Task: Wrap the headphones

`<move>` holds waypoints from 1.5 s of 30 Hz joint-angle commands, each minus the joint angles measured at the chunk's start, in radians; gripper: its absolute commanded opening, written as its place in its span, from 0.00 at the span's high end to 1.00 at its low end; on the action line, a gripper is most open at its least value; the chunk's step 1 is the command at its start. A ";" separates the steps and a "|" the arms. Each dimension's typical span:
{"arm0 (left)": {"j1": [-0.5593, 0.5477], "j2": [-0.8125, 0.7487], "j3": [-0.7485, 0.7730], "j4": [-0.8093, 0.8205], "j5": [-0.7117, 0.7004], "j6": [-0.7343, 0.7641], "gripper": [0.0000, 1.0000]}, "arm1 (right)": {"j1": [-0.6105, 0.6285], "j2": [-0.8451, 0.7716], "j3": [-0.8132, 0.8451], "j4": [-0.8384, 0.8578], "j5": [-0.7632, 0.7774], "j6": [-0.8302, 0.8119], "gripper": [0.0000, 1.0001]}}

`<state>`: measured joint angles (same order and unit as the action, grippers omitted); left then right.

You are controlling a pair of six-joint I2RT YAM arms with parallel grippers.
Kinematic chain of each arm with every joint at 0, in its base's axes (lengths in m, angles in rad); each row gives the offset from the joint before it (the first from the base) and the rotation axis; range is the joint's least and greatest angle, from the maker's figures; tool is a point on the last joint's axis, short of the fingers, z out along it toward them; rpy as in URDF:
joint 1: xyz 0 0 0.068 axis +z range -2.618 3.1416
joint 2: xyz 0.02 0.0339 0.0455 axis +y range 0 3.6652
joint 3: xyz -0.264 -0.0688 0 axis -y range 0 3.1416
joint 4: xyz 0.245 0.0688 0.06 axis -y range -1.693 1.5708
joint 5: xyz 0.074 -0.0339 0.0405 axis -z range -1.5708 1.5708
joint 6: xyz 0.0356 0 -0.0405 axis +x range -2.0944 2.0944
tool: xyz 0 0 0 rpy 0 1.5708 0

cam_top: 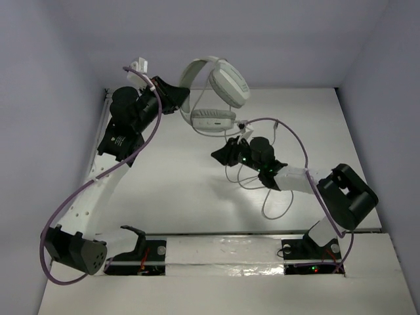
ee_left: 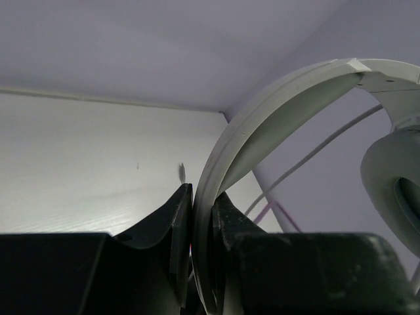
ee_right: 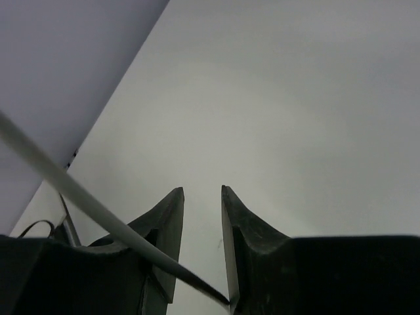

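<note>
Currently the headphones (cam_top: 228, 85) are at the far edge of the desk (cam_top: 170, 197), a little left of its middle. The headband (ee_left: 262, 125) arches over towards the far left corner. One earcup is uppermost and the other sits below it, nearer the desk's centre. I cannot tell whether the lower cup touches the desk.

My left jaws are closed tight on the headband, one finger pressed to each face of the band, with no gap visible in the left wrist view.

The thin whitish cable (cam_top: 264, 205) drops from the earcups towards the middle of the desk. It passes my right jaws and lies in loose loops towards the near right corner.

My right jaws hover over the centre of the desk with a narrow gap between the fingers. In the right wrist view the cable (ee_right: 98, 201) crosses one finger slantwise and enters that gap low down. Whether it is pinched there I cannot tell.

A purple lead (cam_top: 65, 203) hangs along my left arm.
</note>
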<state>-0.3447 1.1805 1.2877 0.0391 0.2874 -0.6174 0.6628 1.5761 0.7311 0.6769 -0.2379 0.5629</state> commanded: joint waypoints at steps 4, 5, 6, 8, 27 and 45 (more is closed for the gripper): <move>0.016 0.010 0.019 0.255 -0.238 -0.180 1.00 | 0.181 0.084 0.034 0.111 -0.050 0.017 0.65; 0.016 0.016 0.003 0.269 -0.260 -0.194 1.00 | 0.205 0.099 0.040 0.124 -0.067 0.035 0.65; 0.016 0.019 -0.007 0.294 -0.321 -0.218 1.00 | 0.248 0.128 0.051 0.150 -0.075 0.049 0.65; 0.016 0.030 -0.030 0.308 -0.370 -0.225 1.00 | 0.287 0.150 0.062 0.171 -0.101 0.087 0.65; -0.068 0.189 -0.071 0.283 -0.913 0.126 1.00 | 0.468 -0.197 0.077 -0.063 -0.346 0.140 0.78; -0.260 0.094 -0.330 0.252 -0.927 0.240 1.00 | 0.384 -0.357 0.560 -0.828 -0.138 -0.136 0.91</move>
<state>-0.5701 1.3491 0.9699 0.1837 -0.6544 -0.3798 1.0912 1.1793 1.1893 0.0639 -0.4221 0.5533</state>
